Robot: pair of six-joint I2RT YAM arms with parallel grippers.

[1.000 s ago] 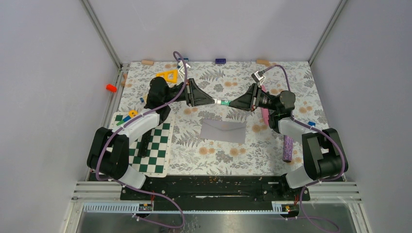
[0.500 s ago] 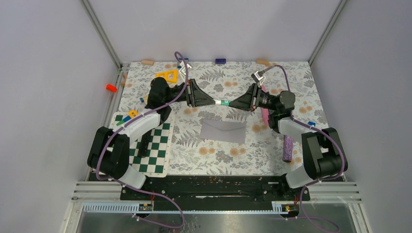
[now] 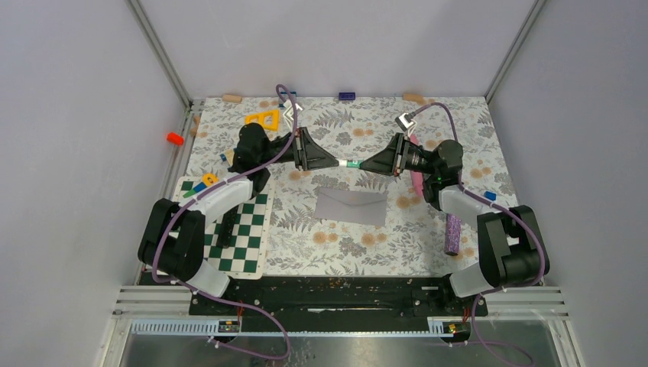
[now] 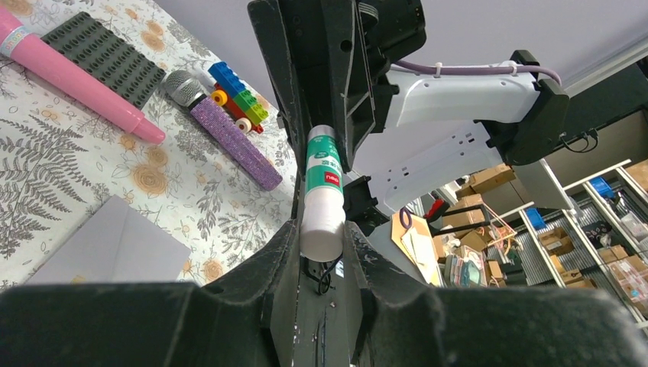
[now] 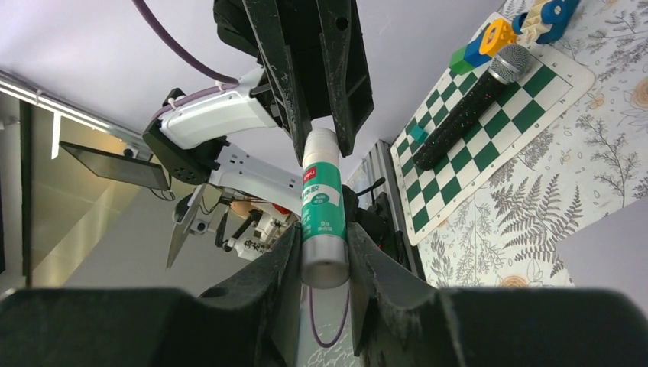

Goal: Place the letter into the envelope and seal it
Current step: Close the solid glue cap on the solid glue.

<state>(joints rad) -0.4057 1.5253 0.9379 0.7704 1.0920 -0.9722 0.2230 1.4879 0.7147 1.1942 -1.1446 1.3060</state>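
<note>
The grey envelope [image 3: 351,205] lies flat on the floral table, flap closed; its corner shows in the left wrist view [image 4: 115,245]. The tan letter is not in view. A green and white glue stick [image 3: 352,163] hangs in the air above the envelope's far edge, held at both ends. My left gripper [image 3: 338,161] is shut on its white cap end [image 4: 322,222]. My right gripper [image 3: 366,164] is shut on its green body near the silver base [image 5: 323,229].
A green chessboard [image 3: 241,233] with a black microphone [image 5: 466,103] lies near left. A purple glitter microphone [image 3: 452,233], a pink stick [image 4: 76,80] and a dark studded plate [image 4: 107,53] lie at the right. A yellow triangle [image 3: 264,118] and small blocks sit along the far edge.
Both wrists have shifted very slightly. The glue stick stays held between the two grippers in the same place above the envelope.
</note>
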